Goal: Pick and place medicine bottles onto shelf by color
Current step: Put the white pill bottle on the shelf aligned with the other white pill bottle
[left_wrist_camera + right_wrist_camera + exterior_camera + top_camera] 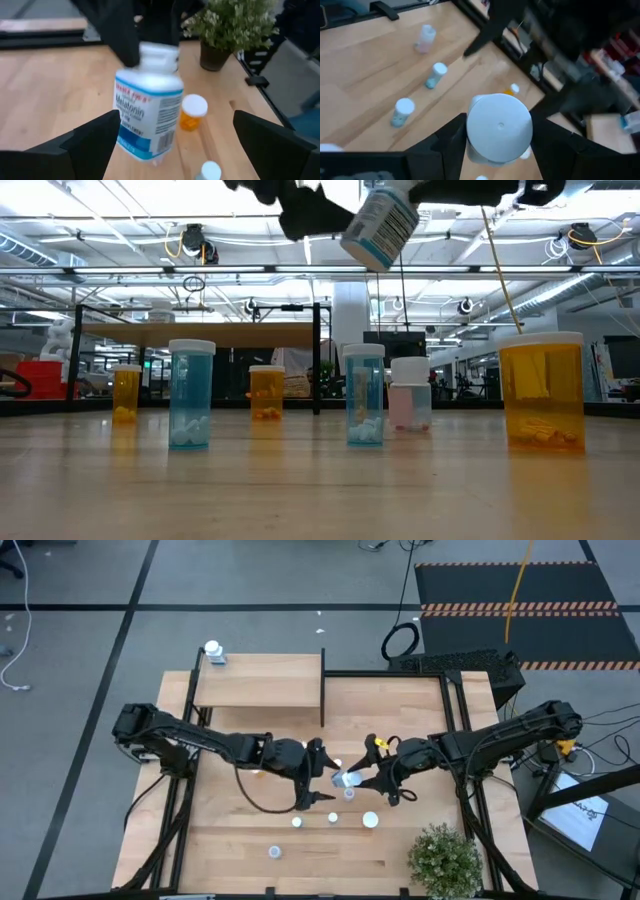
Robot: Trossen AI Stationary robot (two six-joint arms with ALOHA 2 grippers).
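Note:
A white medicine bottle (348, 778) with a blue-and-white label and a white cap hangs above the table's middle, between my two grippers. My right gripper (366, 778) is shut on its cap end. My left gripper (328, 780) is open, and its two fingers stand on either side of the bottle's base end (145, 145) without touching it. The shelf (260, 682) stands at the far left with one white bottle (213, 650) on its far left corner. Several other bottles stand on the table, orange ones (541, 392) and bluish ones (191, 393). My right gripper pinches the bottle at its cap end (499, 127) between its two fingers (452, 137), which lie across the bottle. It comes from the table's right side. The bottle is lifted clear of the table and tilted, its base (372, 242) lower and toward the left gripper.
A green potted plant (443, 858) stands at the near right corner. Loose bottles (333, 818) stand in a row just nearside of the grippers, and one (273, 852) stands closer to the near edge. The shelf's black upright panel (323, 688) rises just behind the grippers.

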